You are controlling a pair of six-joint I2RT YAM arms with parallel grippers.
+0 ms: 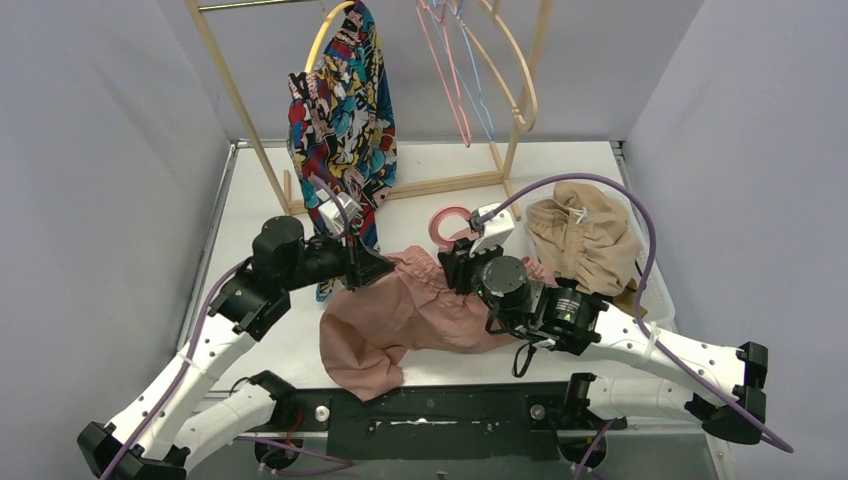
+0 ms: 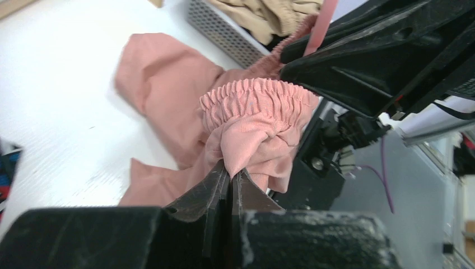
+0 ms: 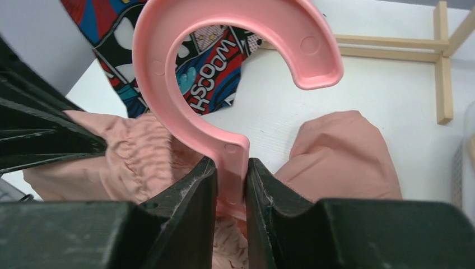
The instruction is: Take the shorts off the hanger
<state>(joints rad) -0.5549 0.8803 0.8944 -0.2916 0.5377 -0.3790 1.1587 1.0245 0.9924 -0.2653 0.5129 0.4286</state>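
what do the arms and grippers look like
The left arm and right arm both have white links, black joint housings and a purple cable running alongside. The left gripper and right gripper are black, with flat tapered fingers, scuffed at the tips.

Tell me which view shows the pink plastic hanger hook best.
Right wrist: the pink plastic hanger hook fills the frame, its stem clamped between the right fingers. Top external shows only a small pink loop beside that arm; left wrist catches just a pink strip at its top edge.
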